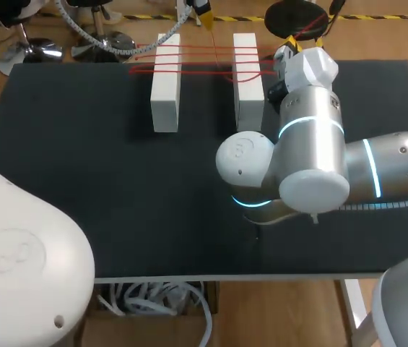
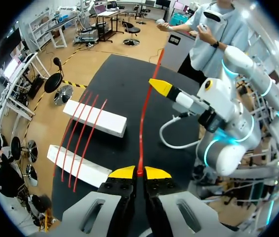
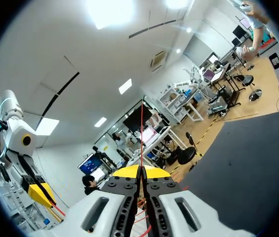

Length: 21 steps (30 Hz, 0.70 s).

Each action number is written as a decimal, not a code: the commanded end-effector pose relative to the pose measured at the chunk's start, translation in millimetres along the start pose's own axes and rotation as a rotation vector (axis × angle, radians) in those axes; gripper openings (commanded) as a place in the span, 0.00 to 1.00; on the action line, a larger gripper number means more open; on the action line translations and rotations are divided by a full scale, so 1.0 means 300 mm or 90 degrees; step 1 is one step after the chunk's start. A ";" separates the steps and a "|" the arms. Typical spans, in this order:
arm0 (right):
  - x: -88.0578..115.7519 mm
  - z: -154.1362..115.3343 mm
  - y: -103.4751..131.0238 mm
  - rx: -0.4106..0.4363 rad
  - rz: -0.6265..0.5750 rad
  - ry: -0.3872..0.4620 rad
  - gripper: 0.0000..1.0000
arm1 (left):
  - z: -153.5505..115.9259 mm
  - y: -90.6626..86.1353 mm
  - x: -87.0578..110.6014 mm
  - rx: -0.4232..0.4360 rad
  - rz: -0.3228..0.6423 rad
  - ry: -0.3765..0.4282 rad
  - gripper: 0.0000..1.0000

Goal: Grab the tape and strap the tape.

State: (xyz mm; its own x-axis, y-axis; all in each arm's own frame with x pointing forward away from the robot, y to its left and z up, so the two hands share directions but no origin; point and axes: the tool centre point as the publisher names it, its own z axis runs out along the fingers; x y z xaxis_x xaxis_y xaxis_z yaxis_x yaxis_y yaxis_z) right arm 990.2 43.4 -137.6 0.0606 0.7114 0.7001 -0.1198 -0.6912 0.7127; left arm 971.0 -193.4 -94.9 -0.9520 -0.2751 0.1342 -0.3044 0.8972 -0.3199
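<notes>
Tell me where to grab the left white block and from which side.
Take the left block at its bare near end, from above, closing across its narrow width. It lies flat, long and slim, and tape strands cross its far half, so that end is covered.

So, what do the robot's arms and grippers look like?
The right arm is silver-grey tubes with white joint caps and glowing cyan rings; a white cable loops near its wrist. The left arm shows a white cap. The left gripper and right gripper have dark fingers with yellow tips.
</notes>
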 end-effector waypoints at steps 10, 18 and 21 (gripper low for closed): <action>0.036 -0.021 0.008 -0.042 -0.124 0.057 0.00 | -0.001 -0.001 0.001 -0.002 0.000 0.000 0.00; 0.049 -0.090 -0.044 -0.057 -0.371 0.108 0.00 | -0.001 -0.001 0.001 -0.002 0.000 0.000 0.00; 0.065 -0.120 -0.066 -0.061 -0.447 0.106 0.00 | -0.001 -0.001 0.001 -0.002 0.000 0.000 0.00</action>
State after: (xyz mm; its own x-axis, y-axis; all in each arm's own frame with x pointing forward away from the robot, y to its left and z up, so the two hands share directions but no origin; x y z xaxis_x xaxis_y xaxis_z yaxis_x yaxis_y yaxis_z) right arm 968.1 62.3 -137.5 -0.0475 0.9656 0.2556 -0.1908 -0.2599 0.9466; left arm 970.8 -193.3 -95.1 -0.9521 -0.2751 0.1336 -0.3041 0.8972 -0.3203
